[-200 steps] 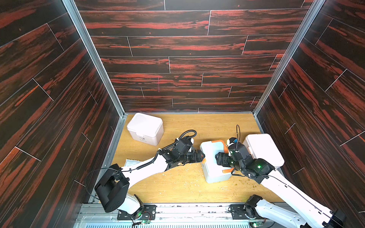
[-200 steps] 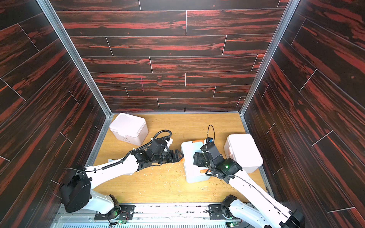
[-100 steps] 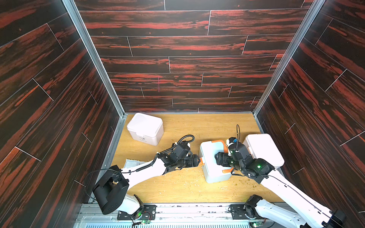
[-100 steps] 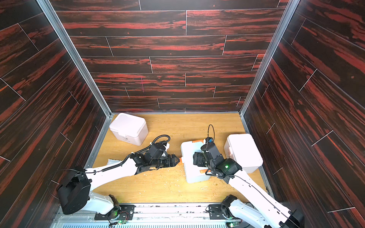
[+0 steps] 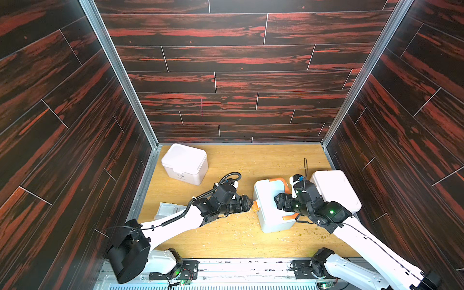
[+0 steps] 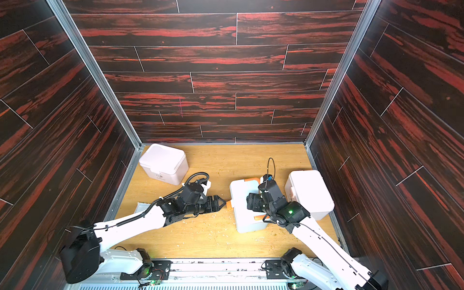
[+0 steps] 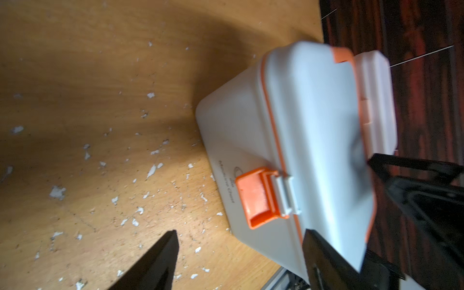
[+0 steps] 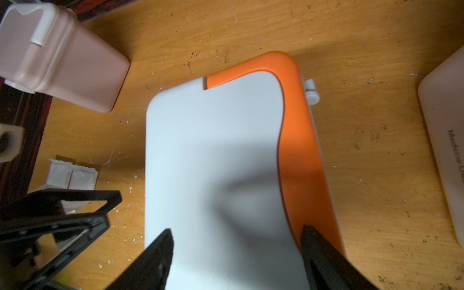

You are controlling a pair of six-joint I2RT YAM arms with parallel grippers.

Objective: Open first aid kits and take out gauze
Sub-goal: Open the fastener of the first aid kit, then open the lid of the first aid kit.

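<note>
You are working inside a booth. Three walls (image 5: 226,62) of dark planks streaked with red, joined by pale metal corner posts (image 5: 118,72), close in a light wooden table (image 5: 251,160). Its top is littered with small white flakes (image 7: 152,170) and darker crumbs (image 8: 371,135). A metal rail (image 5: 238,266) along the near edge carries both arm bases.

The blue-white kit (image 5: 270,213) with orange trim stands right of the middle with its lid down. Its orange latch (image 7: 259,197) sticks out from the front wall toward your left arm. Your left gripper (image 5: 247,204) lies low over the table just beside that latch, jaws spread and holding nothing. Whether a fingertip touches the latch cannot be told. Your right gripper (image 8: 237,232) is over the kit's lid, jaws wide apart with nothing between them. One finger (image 8: 324,261) is above the orange handle (image 8: 296,120), and contact with the lid cannot be judged.

A white kit (image 5: 184,163) sits closed in the far left corner, well apart from both arms. Another white kit (image 5: 335,190) stands closed by the right wall, just beside the blue-white one. The gauze (image 5: 168,209), flat white packets, lies on the table near the left wall. It is partly hidden under your left arm in both top views, and the right wrist view shows two packets side by side.
</note>
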